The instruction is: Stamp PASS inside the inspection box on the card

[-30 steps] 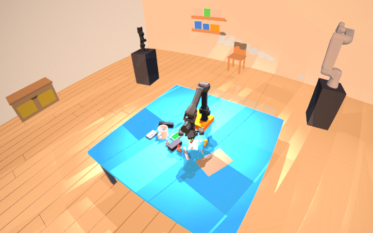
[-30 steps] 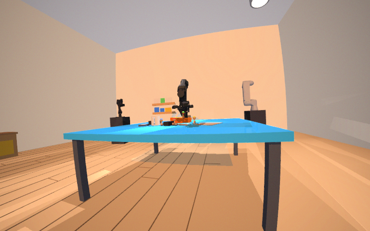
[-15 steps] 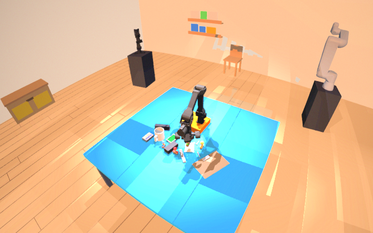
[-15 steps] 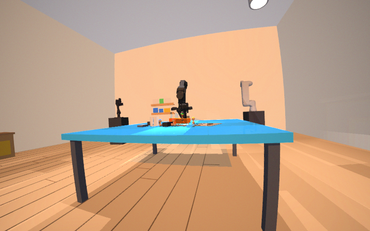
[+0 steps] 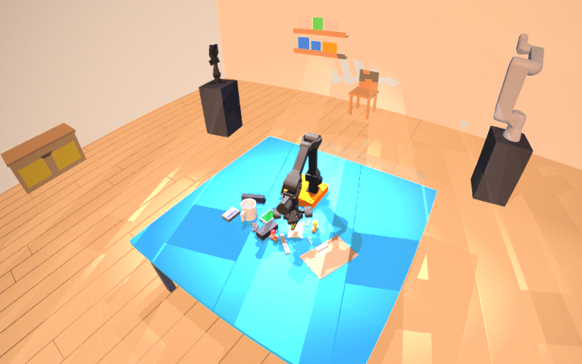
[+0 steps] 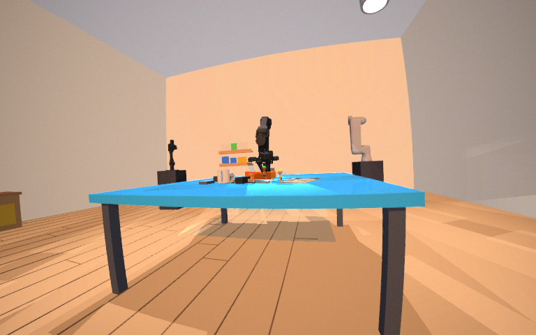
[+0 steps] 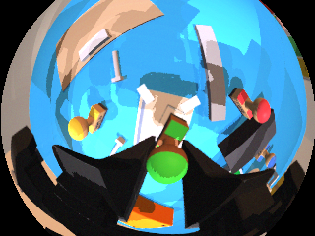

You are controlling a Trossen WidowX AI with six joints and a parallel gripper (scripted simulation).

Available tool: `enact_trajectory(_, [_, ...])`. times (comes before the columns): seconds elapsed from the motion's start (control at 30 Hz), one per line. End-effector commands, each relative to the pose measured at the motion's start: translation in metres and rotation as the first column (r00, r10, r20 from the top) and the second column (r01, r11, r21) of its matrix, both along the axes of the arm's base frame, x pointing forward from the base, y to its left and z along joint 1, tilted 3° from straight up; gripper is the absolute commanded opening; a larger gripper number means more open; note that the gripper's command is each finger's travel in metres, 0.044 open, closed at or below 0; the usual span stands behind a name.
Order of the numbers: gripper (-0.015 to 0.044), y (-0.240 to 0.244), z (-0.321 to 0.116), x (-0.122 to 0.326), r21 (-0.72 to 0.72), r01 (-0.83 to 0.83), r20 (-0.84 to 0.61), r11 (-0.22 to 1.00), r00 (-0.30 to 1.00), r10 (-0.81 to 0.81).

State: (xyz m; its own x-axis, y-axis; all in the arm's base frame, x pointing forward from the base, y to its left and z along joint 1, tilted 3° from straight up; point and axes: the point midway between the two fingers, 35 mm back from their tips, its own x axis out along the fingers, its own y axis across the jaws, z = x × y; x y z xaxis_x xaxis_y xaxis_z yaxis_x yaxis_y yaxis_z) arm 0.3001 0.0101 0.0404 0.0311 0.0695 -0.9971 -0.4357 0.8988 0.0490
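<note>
My gripper (image 5: 292, 222) (image 7: 168, 142) is shut on the green stamp, whose knob (image 6: 264, 167) (image 7: 167, 168) is round and green over a wooden body. The stamp hangs over the white card (image 5: 298, 233) (image 7: 144, 123), seemingly a little above it. The card lies flat with white tape pieces at its corners. Thin grey box lines (image 7: 167, 106) show beside the stamp's base; the rest of the box is hidden. The green ink pad (image 5: 267, 215) lies left of the gripper in the top view. The stamp's underside and lettering are not visible.
A yellow stamp (image 5: 314, 224) (image 7: 79, 128), red stamp (image 5: 273, 235) (image 7: 261, 110) and blue stamp (image 7: 269, 158) stand around the card. A dark block (image 5: 266, 230) (image 7: 248, 140), grey bar (image 5: 285, 244) (image 7: 217, 90), white mug (image 5: 248, 210) (image 6: 223, 176) and tan board (image 5: 332, 260) are nearby.
</note>
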Motion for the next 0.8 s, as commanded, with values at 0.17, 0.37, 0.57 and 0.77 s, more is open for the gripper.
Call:
enact_trajectory(0.17, [0.0000, 0.001, -0.008, -0.001, 0.005, 0.000, -0.004, 1.000, 1.000, 0.000])
enact_trajectory(0.37, [0.0000, 0.001, -0.012, -0.001, 0.005, 0.000, -0.003, 1.000, 1.000, 0.000])
enact_trajectory(0.57, [0.0000, 0.002, -0.016, -0.002, 0.005, 0.000, -0.003, 1.000, 1.000, 0.000])
enact_trajectory(0.77, [0.0000, 0.002, -0.020, -0.002, 0.005, 0.000, -0.002, 1.000, 1.000, 0.000])
